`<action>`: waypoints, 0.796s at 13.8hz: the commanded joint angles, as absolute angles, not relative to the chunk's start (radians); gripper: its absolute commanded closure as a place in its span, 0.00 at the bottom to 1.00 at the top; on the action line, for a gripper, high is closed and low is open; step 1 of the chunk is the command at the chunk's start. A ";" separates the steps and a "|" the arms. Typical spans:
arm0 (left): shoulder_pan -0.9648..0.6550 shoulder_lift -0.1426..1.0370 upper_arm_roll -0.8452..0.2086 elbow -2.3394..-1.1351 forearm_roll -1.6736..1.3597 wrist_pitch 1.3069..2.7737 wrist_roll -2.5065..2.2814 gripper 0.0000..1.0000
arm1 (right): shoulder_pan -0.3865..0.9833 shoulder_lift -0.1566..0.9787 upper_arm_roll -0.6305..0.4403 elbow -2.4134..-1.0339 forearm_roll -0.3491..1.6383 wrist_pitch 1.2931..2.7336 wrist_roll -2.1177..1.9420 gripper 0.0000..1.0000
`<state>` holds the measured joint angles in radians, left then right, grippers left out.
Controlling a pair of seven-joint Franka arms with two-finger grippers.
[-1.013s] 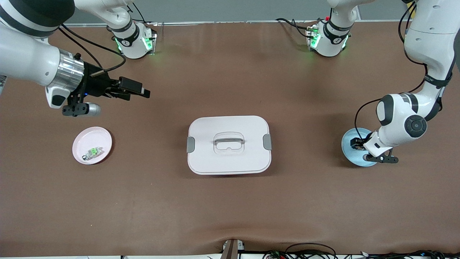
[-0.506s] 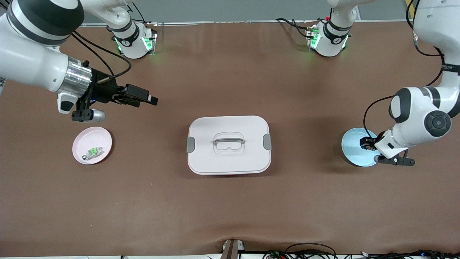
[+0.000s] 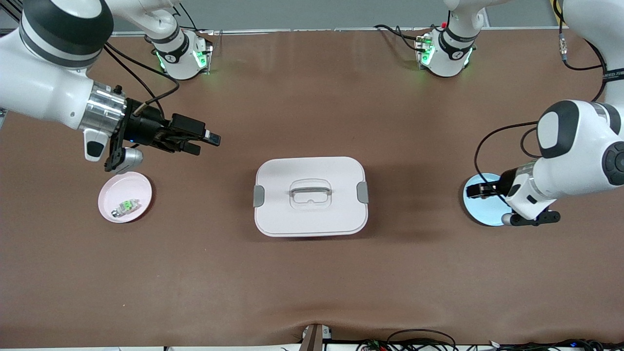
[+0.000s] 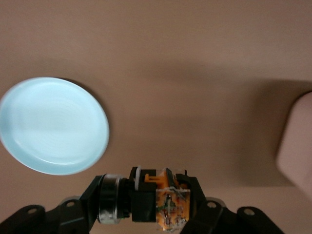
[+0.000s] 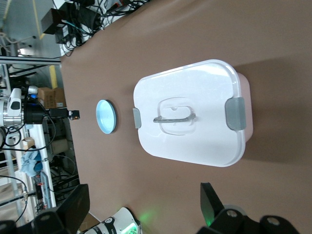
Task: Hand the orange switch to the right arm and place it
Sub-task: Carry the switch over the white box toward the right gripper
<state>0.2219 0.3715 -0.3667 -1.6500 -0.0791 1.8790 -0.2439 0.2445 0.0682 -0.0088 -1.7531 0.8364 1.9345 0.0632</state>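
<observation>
The orange switch (image 4: 168, 202), a small black part with an orange face, is gripped in my left gripper (image 4: 155, 204). In the front view the left gripper (image 3: 474, 191) hangs over the blue plate (image 3: 487, 212) at the left arm's end of the table, pointing toward the white box. The plate (image 4: 51, 124) shows bare in the left wrist view. My right gripper (image 3: 204, 145) is open and empty in the air between the pink plate and the white box. In the right wrist view its fingers (image 5: 73, 209) stand wide apart, and the switch (image 5: 74, 115) shows small beside the blue plate (image 5: 106, 116).
A white lidded box (image 3: 310, 196) with grey latches and a clear handle sits at the table's middle. A pink plate (image 3: 139, 187) at the right arm's end holds a small green-and-white part (image 3: 126, 206).
My left gripper has risen off the blue plate with the switch and turned toward the box. My right gripper has moved toward the box.
</observation>
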 commanded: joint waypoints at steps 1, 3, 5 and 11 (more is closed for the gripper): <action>0.209 0.391 -0.405 -1.611 -0.173 1.852 -0.407 0.90 | 0.247 0.037 -0.006 -1.796 0.877 1.956 0.040 0.00; 0.164 0.391 -0.411 -1.574 -0.248 1.852 -0.530 0.90 | 0.255 0.037 -0.005 -1.796 0.877 1.957 0.093 0.00; 0.121 0.408 -0.411 -1.533 -0.302 1.852 -0.660 0.90 | 0.268 0.025 -0.005 -1.802 0.877 1.954 0.147 0.00; -0.018 0.449 -0.411 -1.438 -0.410 1.853 -1.056 0.90 | 0.331 -0.064 -0.002 -1.901 0.865 2.042 0.277 0.00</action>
